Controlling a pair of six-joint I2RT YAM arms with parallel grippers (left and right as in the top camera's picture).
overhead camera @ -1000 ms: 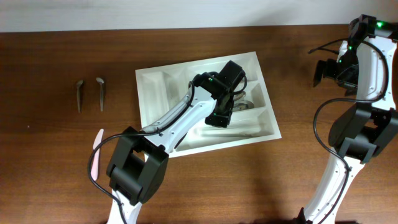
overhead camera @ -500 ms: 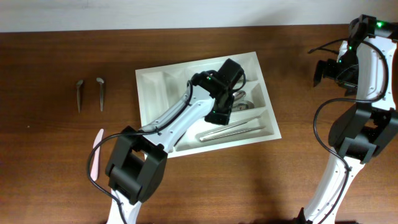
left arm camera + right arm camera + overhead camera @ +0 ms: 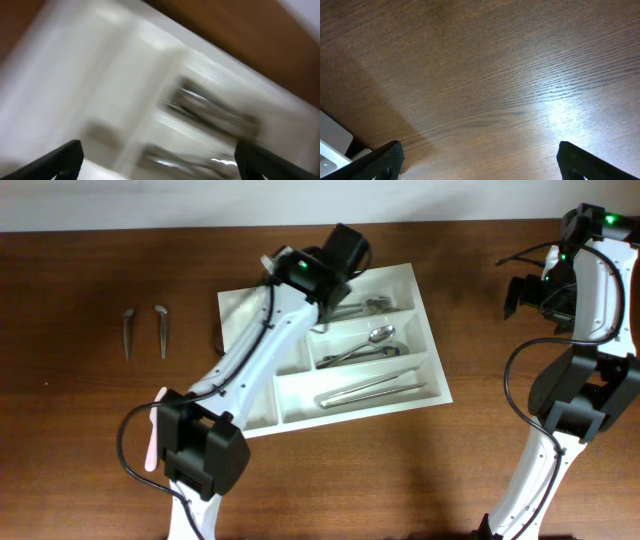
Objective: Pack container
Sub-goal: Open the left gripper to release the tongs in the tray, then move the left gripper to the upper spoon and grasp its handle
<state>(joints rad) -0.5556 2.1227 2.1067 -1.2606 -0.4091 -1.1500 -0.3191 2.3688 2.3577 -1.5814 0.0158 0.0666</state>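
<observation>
Pulled back from the container's [image 3: 295, 400] middle since a second ago, the left fingers [image 3: 65, 159] now stand wide apart, holding nothing, above the tray's far edge (the left wrist view is badly blurred). Below them a spoon [image 3: 372, 337] lies in the middle long compartment, more silver cutlery [image 3: 365, 305] in the far one, and a long metal piece [image 3: 375, 388] in the near one. The white container sits mid-desk [image 3: 80, 410]. The right fingers [image 3: 382, 160], equally spread and empty, hang over wood well to its right. Two grey utensils [image 3: 128, 332] lie close together on its left.
</observation>
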